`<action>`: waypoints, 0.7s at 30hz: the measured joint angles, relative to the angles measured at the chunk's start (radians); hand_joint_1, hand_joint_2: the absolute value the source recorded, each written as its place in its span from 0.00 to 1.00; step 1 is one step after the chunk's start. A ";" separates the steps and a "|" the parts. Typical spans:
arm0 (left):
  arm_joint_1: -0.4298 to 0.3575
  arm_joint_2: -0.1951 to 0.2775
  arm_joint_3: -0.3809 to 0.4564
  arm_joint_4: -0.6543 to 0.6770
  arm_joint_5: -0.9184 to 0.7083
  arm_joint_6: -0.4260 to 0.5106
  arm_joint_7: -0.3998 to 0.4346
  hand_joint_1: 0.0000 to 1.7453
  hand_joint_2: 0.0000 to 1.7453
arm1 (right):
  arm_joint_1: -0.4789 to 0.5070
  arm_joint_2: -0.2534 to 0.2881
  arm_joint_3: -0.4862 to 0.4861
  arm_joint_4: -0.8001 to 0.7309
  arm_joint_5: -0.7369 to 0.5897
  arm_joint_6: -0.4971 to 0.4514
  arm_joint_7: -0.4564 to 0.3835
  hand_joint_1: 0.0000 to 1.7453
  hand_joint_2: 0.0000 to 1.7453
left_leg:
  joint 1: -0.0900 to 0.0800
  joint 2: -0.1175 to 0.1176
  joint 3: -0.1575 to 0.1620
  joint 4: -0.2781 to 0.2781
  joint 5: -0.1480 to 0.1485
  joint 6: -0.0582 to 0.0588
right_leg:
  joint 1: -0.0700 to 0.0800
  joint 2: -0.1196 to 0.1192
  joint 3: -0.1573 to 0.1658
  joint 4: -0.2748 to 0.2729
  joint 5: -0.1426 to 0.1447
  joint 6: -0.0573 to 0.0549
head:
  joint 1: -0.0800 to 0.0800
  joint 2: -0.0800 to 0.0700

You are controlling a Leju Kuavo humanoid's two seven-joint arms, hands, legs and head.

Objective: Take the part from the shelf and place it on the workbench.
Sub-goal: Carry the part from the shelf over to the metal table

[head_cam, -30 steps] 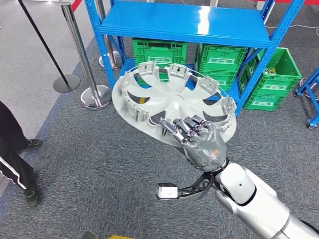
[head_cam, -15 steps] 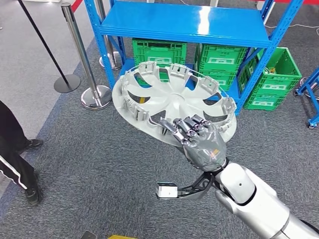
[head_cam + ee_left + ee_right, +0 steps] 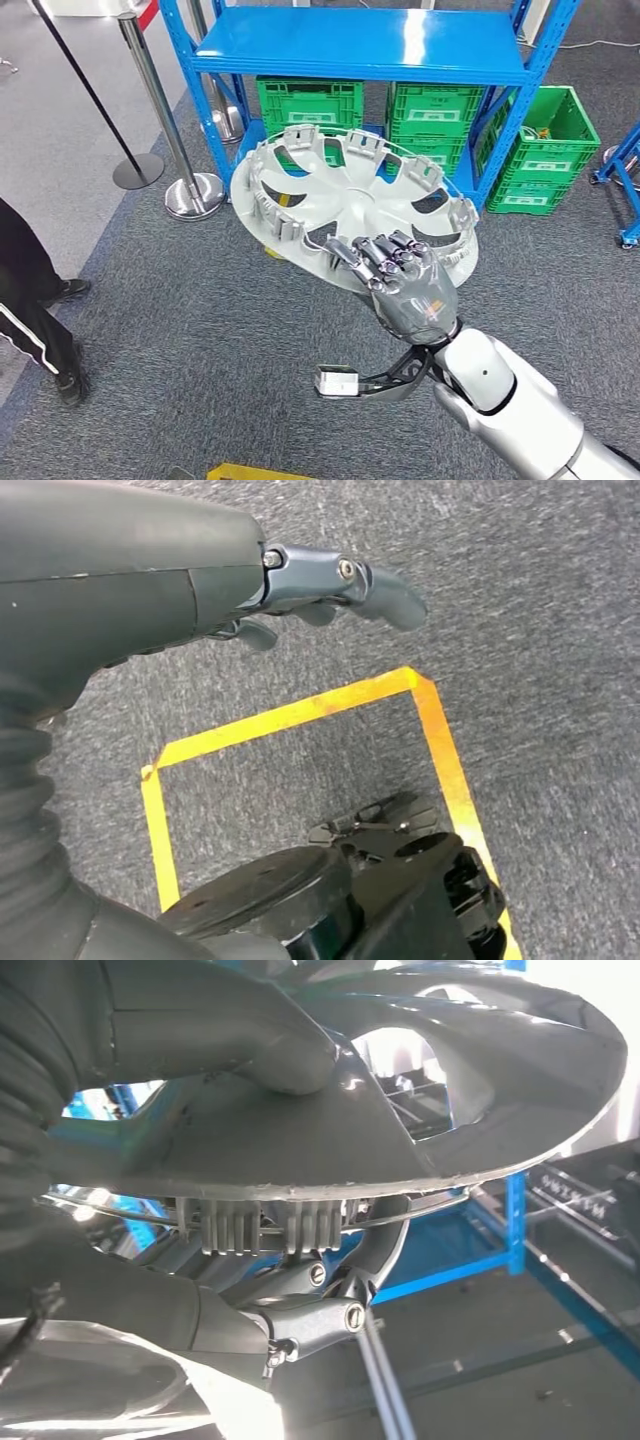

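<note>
– Status on the part?

– R hand (image 3: 411, 290) grips the wheel cover (image 3: 351, 200) at its near rim, fingers (image 3: 377, 255) curled over the edge, thumb under. Cover is up in the air, roughly level, inner side w/ clips facing up. I see it in front of the blue shelf (image 3: 355, 45), above the grey carpet (image 3: 189, 330).

– L hand?

– L hand (image 3: 226, 580) hangs low over the carpet, fingers stretched out, holding nothing. Yellow tape square (image 3: 302, 720) on the floor below it.

– Anything else nearby?

– Green crates (image 3: 317, 100) under the shelf, two more stacked at the right (image 3: 547, 150). Barrier posts (image 3: 162, 110) at left, and a person's legs (image 3: 30, 310) at the left edge.
</note>
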 joint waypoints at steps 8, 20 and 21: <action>-0.001 0.000 -0.002 0.000 -0.001 0.000 0.000 0.00 1.00 | 0.000 0.000 0.000 -0.001 -0.002 0.002 0.001 1.00 1.00 | -0.011 0.000 0.025 0.175 -0.160 0.022 | 0.024 -0.006 -0.071 0.000 0.056 -0.033 | -0.005 0.000; 0.001 0.001 -0.002 -0.001 -0.016 0.000 0.006 0.00 1.00 | 0.000 0.000 -0.001 -0.006 -0.009 0.004 0.001 1.00 1.00 | -0.031 0.011 0.078 -0.047 -0.034 0.070 | 0.022 -0.010 -0.157 0.236 -0.103 0.020 | 0.000 0.000; 0.001 0.001 -0.002 -0.001 -0.016 0.000 0.006 0.00 1.00 | 0.000 0.000 -0.001 -0.006 -0.009 0.004 0.001 1.00 1.00 | -0.032 0.011 0.065 -0.046 -0.025 0.069 | 0.022 -0.010 -0.153 0.268 -0.103 0.022 | 0.000 0.000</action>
